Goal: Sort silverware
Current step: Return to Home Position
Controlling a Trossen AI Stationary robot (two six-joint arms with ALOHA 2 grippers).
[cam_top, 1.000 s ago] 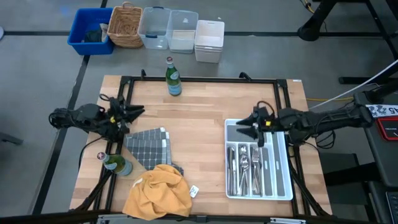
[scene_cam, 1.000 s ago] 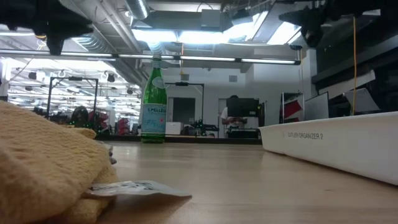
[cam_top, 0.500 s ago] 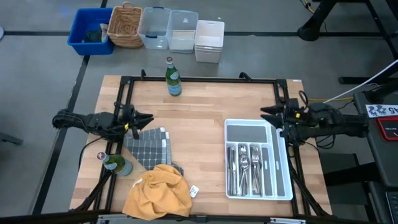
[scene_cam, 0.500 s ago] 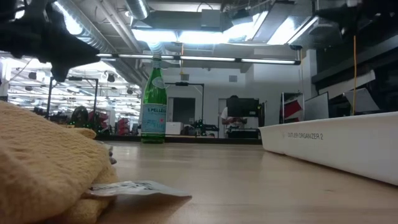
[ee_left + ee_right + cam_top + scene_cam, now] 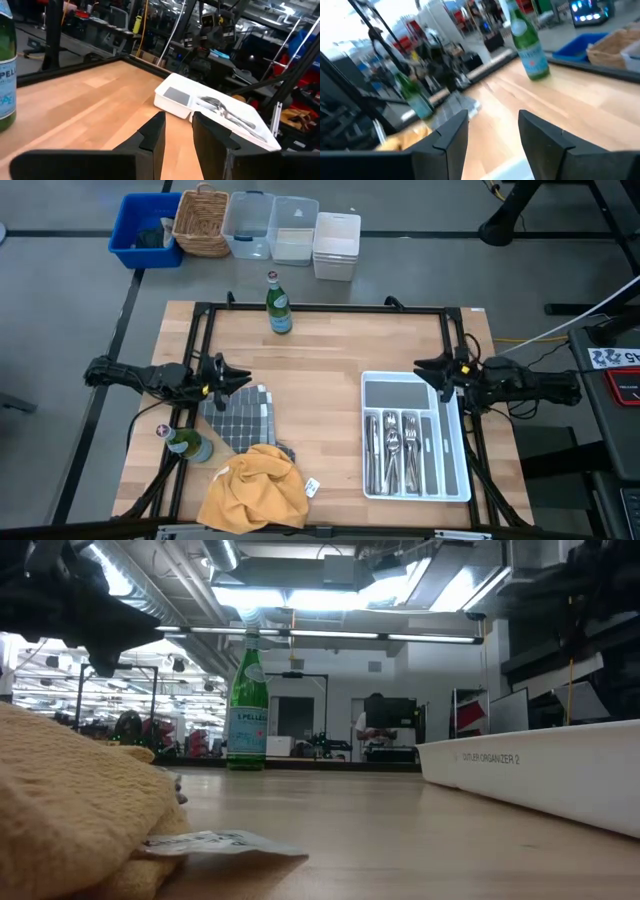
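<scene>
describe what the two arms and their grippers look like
Both arms are slim, jointed and black. In the high view, the left arm and right arm each show a small yellow-orange mark near the wrist, with black cables running along them. The left gripper and right gripper each have two dark, flat, angular fingers.

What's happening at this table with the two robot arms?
Two robot arms hover above the table, with silverware in a white tray on the table's right side. The cutlery lies in the tray's slots, and none shows loose on the wood. Neither arm holds anything. The left gripper hovers open by a grey checked cloth, and the right gripper hovers open over the tray's wide end compartment. The silverware looks sorted.
</scene>
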